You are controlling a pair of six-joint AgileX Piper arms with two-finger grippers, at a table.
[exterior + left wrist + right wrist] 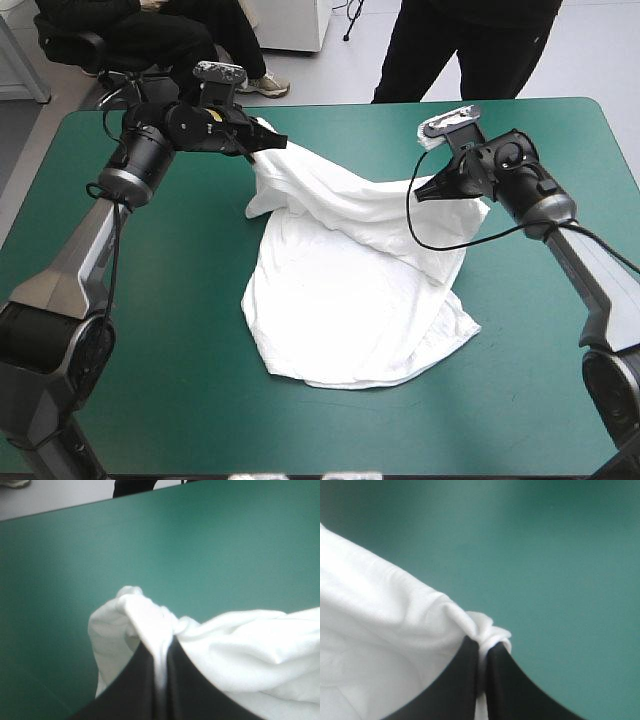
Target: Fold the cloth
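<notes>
My left jaws and right jaws each clamp bunched T-shirt point(350, 290) fabric, raised near the tabletop's point(150, 350) far edge. The rest drapes onto its middle.

Robotics lab, desk point(180, 340) under a teal-green cover, robot's left arm point(140, 160) and right arm point(548, 208) over it, pale smooth floor point(340, 75) beyond the far edge, white cabinet point(290, 20) there.
</notes>
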